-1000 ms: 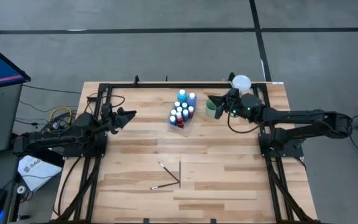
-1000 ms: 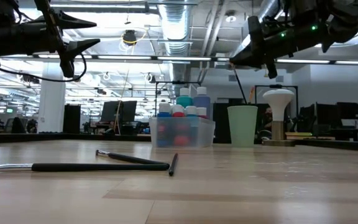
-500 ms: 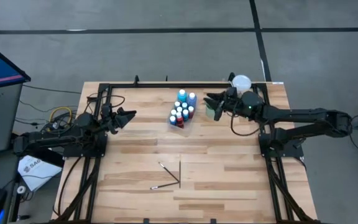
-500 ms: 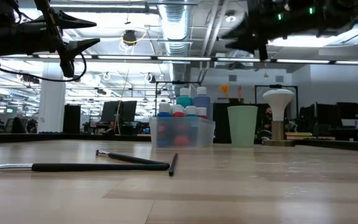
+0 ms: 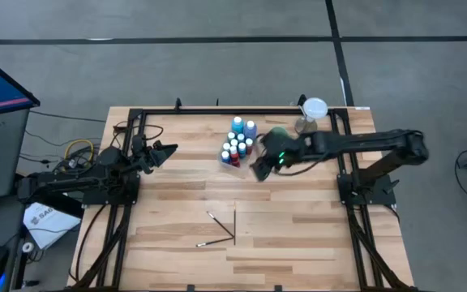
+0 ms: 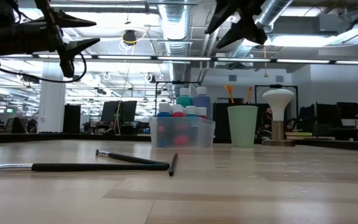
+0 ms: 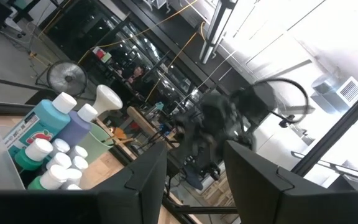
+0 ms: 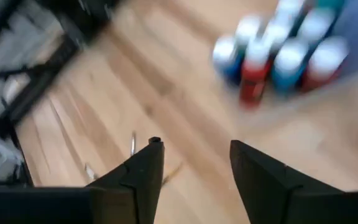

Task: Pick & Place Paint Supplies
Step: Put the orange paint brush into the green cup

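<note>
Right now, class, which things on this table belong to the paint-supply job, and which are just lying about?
Belong to the job:
- paint bottles
- brushes on the table
- brushes in the cup
- green cup
- clear tray

Just lying about:
- white lamp

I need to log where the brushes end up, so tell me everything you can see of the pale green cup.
The pale green cup is a plain, slightly tapered tumbler, plastic by its look, standing upright on the wooden table's far side, just right of the clear plastic tray of white-capped paint bottles. It stands apart from the tray. Two orange-tipped brush ends poke up above its rim. In the high view the right gripper and its arm partly cover it; nothing grips it.
</note>
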`<state>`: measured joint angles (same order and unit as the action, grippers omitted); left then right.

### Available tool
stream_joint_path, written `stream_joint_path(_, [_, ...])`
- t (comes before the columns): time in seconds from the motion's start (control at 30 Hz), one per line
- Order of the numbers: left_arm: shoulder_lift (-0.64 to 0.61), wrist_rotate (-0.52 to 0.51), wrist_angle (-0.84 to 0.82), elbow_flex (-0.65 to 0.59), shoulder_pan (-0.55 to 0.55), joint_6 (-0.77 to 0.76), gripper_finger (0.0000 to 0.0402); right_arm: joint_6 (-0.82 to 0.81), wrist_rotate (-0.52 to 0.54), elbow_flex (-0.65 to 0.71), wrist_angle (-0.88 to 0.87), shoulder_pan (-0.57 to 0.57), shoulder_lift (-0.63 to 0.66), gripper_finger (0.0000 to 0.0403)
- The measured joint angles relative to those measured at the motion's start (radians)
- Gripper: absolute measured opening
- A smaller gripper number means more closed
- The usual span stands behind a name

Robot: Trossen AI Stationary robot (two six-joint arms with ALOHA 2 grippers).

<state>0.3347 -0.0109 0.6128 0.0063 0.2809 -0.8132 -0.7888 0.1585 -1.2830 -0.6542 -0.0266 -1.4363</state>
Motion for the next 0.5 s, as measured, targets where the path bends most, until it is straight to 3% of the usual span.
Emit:
stream_joint_path(0.27, [0.000, 0.000, 0.000, 0.000, 0.000, -0.008, 0.0154, -0.121, -0.004, -0.232, -0.159, -0.140, -0.353, 0.0153])
stream_joint_path(0.5, [0.000, 0.000, 0.003, 0.000, 0.000, -0.066, 0.0154, -0.164, -0.003, -0.395, -0.307, -0.164, -0.602, 0.0172])
